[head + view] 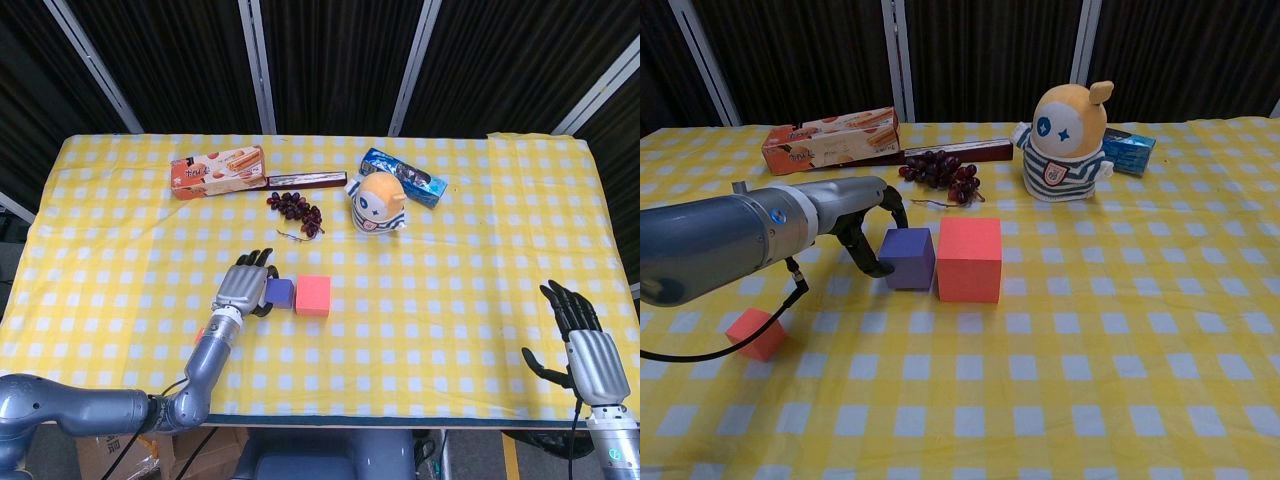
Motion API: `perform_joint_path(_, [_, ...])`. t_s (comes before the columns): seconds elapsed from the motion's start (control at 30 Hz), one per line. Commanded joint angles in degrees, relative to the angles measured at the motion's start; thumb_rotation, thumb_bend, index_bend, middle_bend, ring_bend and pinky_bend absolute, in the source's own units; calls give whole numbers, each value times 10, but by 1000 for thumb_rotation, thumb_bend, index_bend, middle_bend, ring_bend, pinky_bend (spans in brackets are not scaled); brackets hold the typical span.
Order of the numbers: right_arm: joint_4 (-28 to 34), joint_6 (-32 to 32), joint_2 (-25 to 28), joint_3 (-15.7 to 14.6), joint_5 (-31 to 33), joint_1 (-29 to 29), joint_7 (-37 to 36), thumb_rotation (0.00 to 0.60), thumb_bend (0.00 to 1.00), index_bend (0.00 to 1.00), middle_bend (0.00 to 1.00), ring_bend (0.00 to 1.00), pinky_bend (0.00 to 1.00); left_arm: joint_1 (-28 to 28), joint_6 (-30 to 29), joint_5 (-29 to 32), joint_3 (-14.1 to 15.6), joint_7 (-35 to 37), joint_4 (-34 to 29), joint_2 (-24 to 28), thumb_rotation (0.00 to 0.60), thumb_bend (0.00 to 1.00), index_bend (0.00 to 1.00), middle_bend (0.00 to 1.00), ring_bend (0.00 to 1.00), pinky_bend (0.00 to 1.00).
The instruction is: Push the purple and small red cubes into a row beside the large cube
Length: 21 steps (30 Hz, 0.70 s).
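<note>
The large red cube (pixel 313 296) (pixel 969 259) sits mid-table. The purple cube (pixel 280 293) (pixel 908 258) stands right against its left face. My left hand (pixel 245 286) (pixel 862 222) holds the purple cube between its thumb and curled fingers. The small red cube (pixel 755 333) lies apart at the front left; in the head view only a sliver of the small red cube (pixel 200 333) shows beside my left forearm. My right hand (pixel 584 345) hovers at the table's front right corner, fingers spread and empty; the chest view does not show it.
At the back lie a biscuit box (pixel 217 171) (pixel 830 139), a dark bar (pixel 305 180), grapes (pixel 296 210) (pixel 943 173), a plush doll (pixel 377 203) (pixel 1064 146) and a blue packet (pixel 404 176) (pixel 1128 148). My left forearm (pixel 730 243) stretches across the left front of the yellow checked table (pixel 450 280).
</note>
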<state>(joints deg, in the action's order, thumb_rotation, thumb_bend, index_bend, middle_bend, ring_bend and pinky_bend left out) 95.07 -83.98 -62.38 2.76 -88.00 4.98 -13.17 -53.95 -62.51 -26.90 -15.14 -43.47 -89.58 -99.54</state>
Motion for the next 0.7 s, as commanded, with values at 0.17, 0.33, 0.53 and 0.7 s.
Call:
perform_joint_path(0.17, [0,-1,0,1,-1,0,-1,600,365,0,0,0,36,-4,-2,10,-2,1,10,-6,600,392,378,0,0,98])
perform_joint_path(0.33, [0,-1,-1,1,-1,0,-1,600,365,0,0,0,36,-5,-1,6,-1,6,14,-10,600,392,378,0,0,99])
perform_joint_path(0.53, [0,-1,-2,1,-2,1,0,600,365,0,0,0,36,-10,0,3,-2,7,13,-15,600,391,377,0,0,99])
perform_joint_path(0.7, [0,-1,-1,1,-2,1,-1,600,364,0,0,0,36,-13,-3,5,-3,5,13,-20,600,359,365,0,0,98])
